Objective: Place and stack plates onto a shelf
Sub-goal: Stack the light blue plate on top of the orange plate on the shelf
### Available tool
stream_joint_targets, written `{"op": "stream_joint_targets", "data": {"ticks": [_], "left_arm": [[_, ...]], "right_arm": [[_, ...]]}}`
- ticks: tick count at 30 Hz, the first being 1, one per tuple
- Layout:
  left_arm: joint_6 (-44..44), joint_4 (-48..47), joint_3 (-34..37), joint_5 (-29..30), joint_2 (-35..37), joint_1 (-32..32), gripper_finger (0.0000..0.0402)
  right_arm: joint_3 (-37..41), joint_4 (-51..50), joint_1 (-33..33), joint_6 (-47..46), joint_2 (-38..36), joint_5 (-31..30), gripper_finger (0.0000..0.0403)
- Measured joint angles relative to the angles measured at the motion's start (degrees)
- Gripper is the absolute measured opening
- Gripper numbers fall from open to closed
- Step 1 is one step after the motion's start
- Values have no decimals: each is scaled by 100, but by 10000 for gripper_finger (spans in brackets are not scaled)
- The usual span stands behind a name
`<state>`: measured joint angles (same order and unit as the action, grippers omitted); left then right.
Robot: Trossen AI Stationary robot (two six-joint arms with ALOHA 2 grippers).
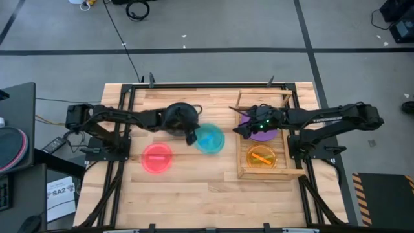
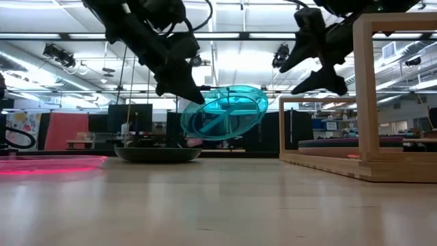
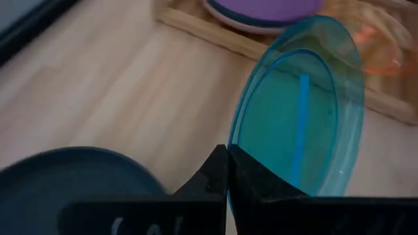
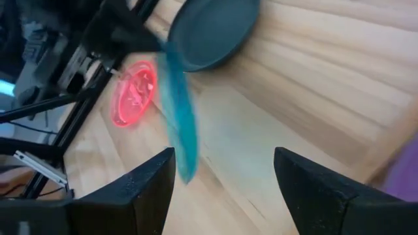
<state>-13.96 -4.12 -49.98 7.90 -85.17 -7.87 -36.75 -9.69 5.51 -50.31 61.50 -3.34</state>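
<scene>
Wooden tabletop (image 1: 194, 188): left gripper (image 1: 191, 137) clamps cyan plate (image 1: 209, 138) by its rim, lifted and tilted, beside shelf (image 1: 240, 173). Right gripper (image 1: 247, 123), fingers spread, hovers apparently above purple plate (image 1: 264, 134) on shelf.

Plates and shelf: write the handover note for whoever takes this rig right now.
Left gripper: shut on the cyan plate, held tilted above the table between the dark teal plate and the shelf.
Right gripper: open, hovering over the shelf by the purple plate.
Done: purple plate and orange plate on the shelf.
Left: cyan plate, then dark teal plate and red-pink plate, both on the table.
</scene>
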Motion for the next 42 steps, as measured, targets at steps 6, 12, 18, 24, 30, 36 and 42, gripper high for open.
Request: {"op": "stream_joint_targets", "data": {"ticks": [6,12,18,24,30,36,42], "left_arm": [[-42,13,0,0,0,-494,7],[-132,18,0,0,0,-759,7],[-195,39,0,0,-2,-886,7],[-195,59,0,-2,-2,-884,7],[-195,57,0,0,-6,-882,7],[-197,53,0,-2,-7,-878,7],[-234,53,0,-3,-7,-878,7]], "right_arm": [[0,403,-56,135,532,-53,252],[0,648,-52,144,993,-360,236],[0,1276,-52,233,1428,-443,232],[0,2009,-51,251,1830,-457,229],[0,2301,-48,251,2143,-690,211],[0,2380,-48,252,2241,-755,170],[0,2506,-48,252,2282,-760,119]]}}
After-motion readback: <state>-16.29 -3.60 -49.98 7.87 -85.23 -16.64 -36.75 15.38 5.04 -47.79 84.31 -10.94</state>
